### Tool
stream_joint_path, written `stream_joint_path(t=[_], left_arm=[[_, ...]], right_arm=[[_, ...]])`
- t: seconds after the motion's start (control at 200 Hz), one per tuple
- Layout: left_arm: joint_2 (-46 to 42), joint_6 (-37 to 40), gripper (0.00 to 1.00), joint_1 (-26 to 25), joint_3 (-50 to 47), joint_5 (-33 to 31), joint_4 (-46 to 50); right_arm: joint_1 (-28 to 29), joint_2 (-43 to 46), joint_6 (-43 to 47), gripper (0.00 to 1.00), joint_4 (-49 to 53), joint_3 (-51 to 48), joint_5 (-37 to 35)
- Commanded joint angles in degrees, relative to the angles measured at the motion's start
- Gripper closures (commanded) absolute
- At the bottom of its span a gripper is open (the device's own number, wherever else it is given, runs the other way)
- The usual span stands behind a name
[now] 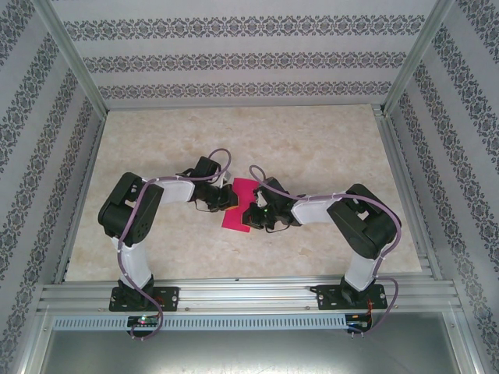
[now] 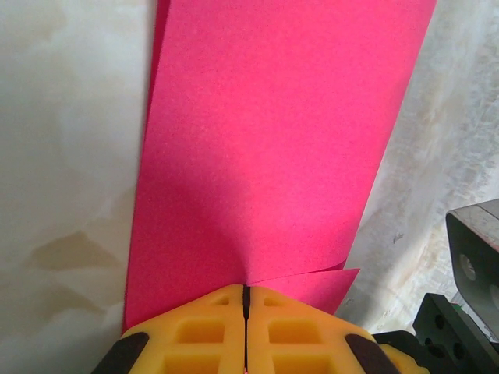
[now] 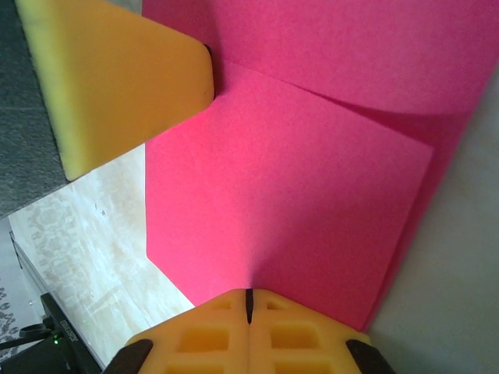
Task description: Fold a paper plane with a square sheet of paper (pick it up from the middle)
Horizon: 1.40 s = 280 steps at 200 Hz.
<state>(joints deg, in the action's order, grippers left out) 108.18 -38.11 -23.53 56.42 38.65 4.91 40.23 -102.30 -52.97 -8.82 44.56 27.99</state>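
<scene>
**Dual clamp, mid-fold**

I see the square sheet of paper [image 1: 236,207], partly folded, at the centre of the table [image 1: 327,140]. The left gripper [image 2: 245,300] clamps its 9 o'clock edge; the right gripper [image 3: 249,302] clamps its 3 o'clock edge.

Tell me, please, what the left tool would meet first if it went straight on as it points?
The pink sheet: the left tool, shut on its near edge, has paper straight ahead; depth beyond is unclear.
</scene>
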Motion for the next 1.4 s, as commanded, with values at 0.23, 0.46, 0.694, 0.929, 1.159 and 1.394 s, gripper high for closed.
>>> stream_joint_path(t=[0.23,0.46,0.694,0.929,1.159,1.394], left_arm=[[2.02,3.51,0.90,4.95,0.80,-1.49,0.07],[0.70,4.58,0.89,6.85,1.32,0.20,0.53],[-4.07,5.26,0.86,6.87,2.59,1.88,3.35],[-6.84,4.46,0.87,2.63,0.95,1.90,4.14],[-4.70,2.40,0.86,0.90,0.01,0.24,1.57],[-2.34,4.13,0.87,0.77,2.19,-0.68,4.22]], right_arm=[[-0.56,-2.16,2.82,1.00,6.98,-3.34,-1.51],[-0.76,-2.38,2.79,1.00,6.89,-2.25,-0.83],[-0.76,-1.80,3.92,1.00,6.71,-0.35,0.54],[-1.20,2.85,6.27,0.96,9.12,1.97,0.52],[-2.29,10.37,5.98,0.79,9.38,1.14,-1.84],[-4.38,13.79,1.88,0.65,7.75,-3.19,-5.95]])
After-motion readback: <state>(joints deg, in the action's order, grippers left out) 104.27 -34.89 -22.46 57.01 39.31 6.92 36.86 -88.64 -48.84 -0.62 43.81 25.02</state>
